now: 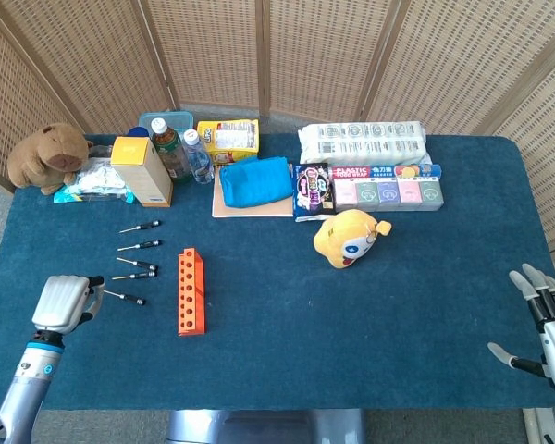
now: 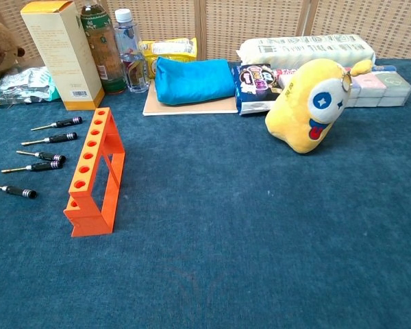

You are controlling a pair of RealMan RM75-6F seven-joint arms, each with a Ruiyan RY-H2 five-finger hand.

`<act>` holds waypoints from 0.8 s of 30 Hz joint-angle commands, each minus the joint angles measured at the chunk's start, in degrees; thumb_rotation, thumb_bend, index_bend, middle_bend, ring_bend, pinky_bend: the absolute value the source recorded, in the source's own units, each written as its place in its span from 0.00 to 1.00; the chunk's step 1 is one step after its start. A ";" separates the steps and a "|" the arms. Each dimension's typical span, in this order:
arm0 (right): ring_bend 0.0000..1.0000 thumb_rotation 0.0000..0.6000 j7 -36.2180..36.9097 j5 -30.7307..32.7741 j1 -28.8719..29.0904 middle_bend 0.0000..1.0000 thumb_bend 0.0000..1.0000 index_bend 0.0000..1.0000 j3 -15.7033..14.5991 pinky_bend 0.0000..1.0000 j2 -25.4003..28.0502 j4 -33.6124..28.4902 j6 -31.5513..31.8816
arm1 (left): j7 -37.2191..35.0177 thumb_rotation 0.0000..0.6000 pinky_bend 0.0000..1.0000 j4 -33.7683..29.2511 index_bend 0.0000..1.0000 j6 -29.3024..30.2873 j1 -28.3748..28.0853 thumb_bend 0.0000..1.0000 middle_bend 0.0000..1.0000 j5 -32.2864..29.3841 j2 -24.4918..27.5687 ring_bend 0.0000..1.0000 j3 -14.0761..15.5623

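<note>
The fingers (image 1: pixel 93 281) of the left hand (image 1: pixel 62 301) are mostly tucked under the back of the hand, so I cannot tell if they are curled tight or loose. They do not seem to hold anything. This hand hangs over the left side of the blue worktop (image 1: pixel 277 356). Just beside it, on its right, lies the nearest screwdriver (image 1: pixel 125 297), small, with a black handle and a thin metal tip. It lies flat and I cannot see the hand touching it. Four more screwdrivers (image 1: pixel 137 250) lie in a row above it, each a little apart from the next. To the right of them stands the orange rack (image 1: pixel 191 291), with a line of round holes on top, and every hole looks empty. It looks like the hand is at the reaching step, close to the nearest screwdriver but not gripping it. A pick-up from here would call for a careful pinch on the black handle, because the tool is thin and could roll. The right hand (image 1: pixel 548 326) is far off at the right edge of the worktop, its fingers (image 1: pixel 527 282) spread wide with nothing in them. The yellow plush toy (image 1: pixel 349 238) sits in the middle, well apart from both hands.
</note>
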 commanded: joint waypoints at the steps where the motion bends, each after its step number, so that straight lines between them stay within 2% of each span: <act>1: 0.00 1.00 -0.08 -0.02 0.05 0.00 0.00 0.02 -0.07 0.00 0.00 -0.06 -0.15 | 2.07 1.00 1.00 0.22 0.54 -1.57 -0.89 0.29 1.00 -1.85 -0.92 1.00 -0.09; 3: 0.00 1.00 -0.25 0.00 0.09 0.00 0.01 0.02 -0.06 0.00 -0.02 -0.11 -0.23 | 2.99 1.00 1.00 -0.03 0.44 -2.46 -1.24 0.31 1.00 -2.68 -1.12 1.00 0.14; 6: 0.00 1.00 -0.37 -0.02 0.13 0.00 0.00 0.02 -0.14 0.00 -0.10 -0.02 -0.40 | 4.16 1.00 1.00 -0.42 0.36 -3.82 -1.74 0.34 1.00 -3.61 -0.99 1.00 0.65; 24: 0.00 1.00 0.38 0.05 0.23 0.00 0.01 0.02 -0.24 0.00 0.33 -0.14 -0.59 | 8.49 1.00 1.00 -1.28 0.36 -4.40 -3.43 0.38 1.00 -4.60 -3.28 1.00 2.22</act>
